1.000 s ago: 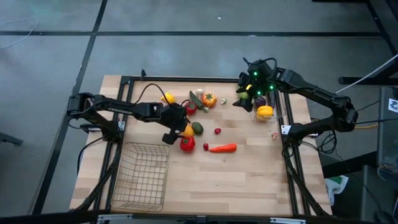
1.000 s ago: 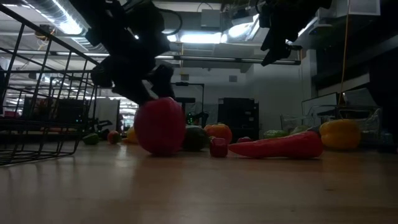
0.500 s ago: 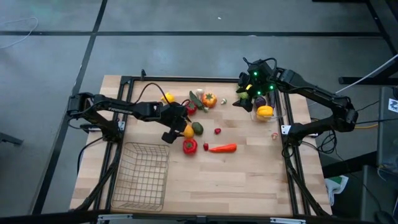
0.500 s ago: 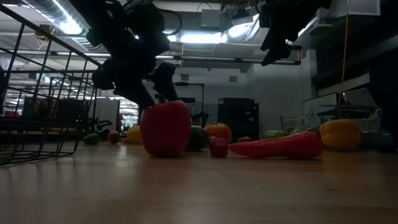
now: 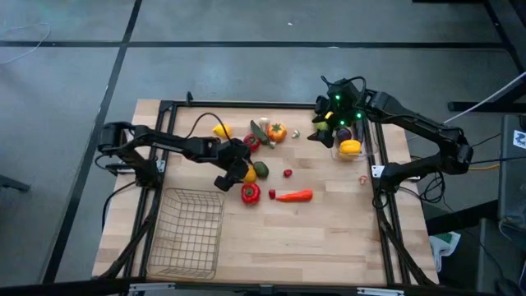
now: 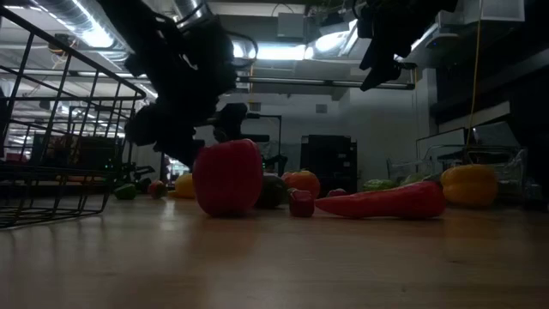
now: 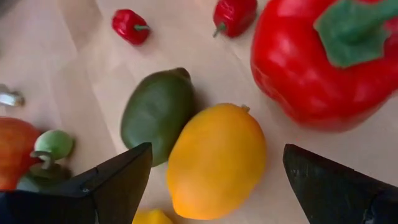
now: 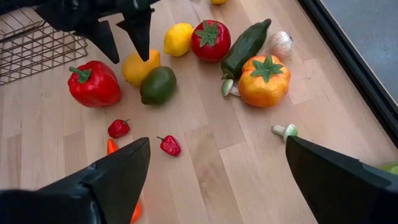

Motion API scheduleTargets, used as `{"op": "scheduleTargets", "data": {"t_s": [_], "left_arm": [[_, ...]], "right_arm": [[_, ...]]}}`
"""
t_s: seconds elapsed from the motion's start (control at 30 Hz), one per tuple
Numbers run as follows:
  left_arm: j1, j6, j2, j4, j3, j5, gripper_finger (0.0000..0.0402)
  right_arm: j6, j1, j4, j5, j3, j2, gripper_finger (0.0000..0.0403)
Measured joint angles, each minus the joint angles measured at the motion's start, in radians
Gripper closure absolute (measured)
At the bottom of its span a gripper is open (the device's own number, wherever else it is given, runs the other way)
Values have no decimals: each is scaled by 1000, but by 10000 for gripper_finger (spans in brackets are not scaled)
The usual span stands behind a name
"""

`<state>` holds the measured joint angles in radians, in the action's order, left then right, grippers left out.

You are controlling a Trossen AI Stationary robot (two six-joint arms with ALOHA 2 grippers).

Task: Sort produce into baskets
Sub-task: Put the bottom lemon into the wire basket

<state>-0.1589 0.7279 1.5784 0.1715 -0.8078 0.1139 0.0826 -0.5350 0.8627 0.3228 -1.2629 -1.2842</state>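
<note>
Low view first: the red bell pepper (image 6: 227,176) stands upright on the table, nearest to the camera, and I take it as the landmark; the left gripper (image 5: 237,167) hangs just behind and above it, its jaws wide apart and holding nothing; the wire-mesh basket (image 5: 188,233) is in front of the pepper, toward the near edge of the table on the left arm's side, and no produce shows inside it; the long red chili (image 5: 293,196) lies just beside the pepper, on the right arm's side, with a tiny red piece (image 5: 272,194) between them.

In the left wrist view a yellow-orange lemon (image 7: 216,163) lies between the open fingers, with a dark green fruit (image 7: 157,116) touching it and the pepper close on its other side; so I judge that the step in hand is picking the lemon; the next move calls for lowering, closing on the lemon alone, then carrying it past the pepper to the basket; room is narrow here, because both neighbours crowd the fingers.

Further behind the pepper lie a tomato (image 8: 210,40), a cucumber (image 8: 245,40) and an orange pepper (image 8: 267,80); well apart, toward the far right corner, the right gripper (image 5: 327,123) waits above the clear bin (image 5: 366,150), jaws open and empty; a yellow pepper (image 5: 350,148) lies in that bin.
</note>
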Motion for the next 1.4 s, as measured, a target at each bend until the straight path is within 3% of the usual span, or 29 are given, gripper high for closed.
{"op": "scheduleTargets", "data": {"t_s": [0.5, 1.1, 1.27, 1.4], "left_arm": [[0, 42, 72, -11, 0, 1, 43], [10, -279, 76, -4, 0, -6, 43], [24, -285, 76, -4, 0, -6, 46], [37, -285, 76, -4, 0, -7, 76]], "right_arm": [[0, 0, 0, 0, 0, 0, 31], [0, 0, 0, 0, 0, 0, 31], [0, 0, 0, 0, 0, 0, 31], [0, 0, 0, 0, 0, 0, 31]]}}
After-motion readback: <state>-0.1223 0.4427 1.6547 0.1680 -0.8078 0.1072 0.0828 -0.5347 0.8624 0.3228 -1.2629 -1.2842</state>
